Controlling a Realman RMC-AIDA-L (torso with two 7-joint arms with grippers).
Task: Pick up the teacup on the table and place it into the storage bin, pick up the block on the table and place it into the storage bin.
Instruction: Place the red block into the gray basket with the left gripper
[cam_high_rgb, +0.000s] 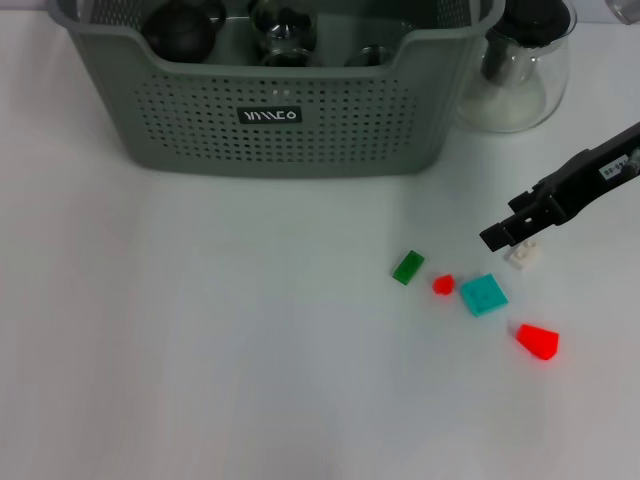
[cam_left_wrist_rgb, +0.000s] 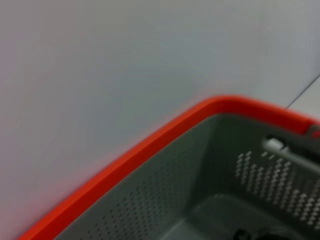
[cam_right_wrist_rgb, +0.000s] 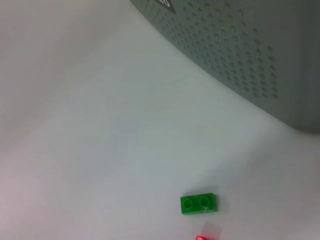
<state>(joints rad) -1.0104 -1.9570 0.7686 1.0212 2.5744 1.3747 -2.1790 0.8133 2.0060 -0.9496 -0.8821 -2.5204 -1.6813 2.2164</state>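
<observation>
The grey-green storage bin (cam_high_rgb: 280, 110) stands at the back of the white table, and its perforated wall (cam_right_wrist_rgb: 240, 60) also fills a corner of the right wrist view. Dark and glass vessels (cam_high_rgb: 283, 35) lie inside it; no teacup shows on the table. Loose blocks lie at the front right: a green block (cam_high_rgb: 407, 267) (cam_right_wrist_rgb: 198, 203), a small red one (cam_high_rgb: 443, 285), a teal one (cam_high_rgb: 483, 295), a larger red one (cam_high_rgb: 537, 341) and a white one (cam_high_rgb: 523, 253). My right gripper (cam_high_rgb: 500, 236) hangs just above and beside the white block. My left gripper is out of view.
A clear glass teapot (cam_high_rgb: 520, 70) stands right of the bin. The left wrist view shows only a grey perforated basket with an orange-red rim (cam_left_wrist_rgb: 145, 155) against a pale surface.
</observation>
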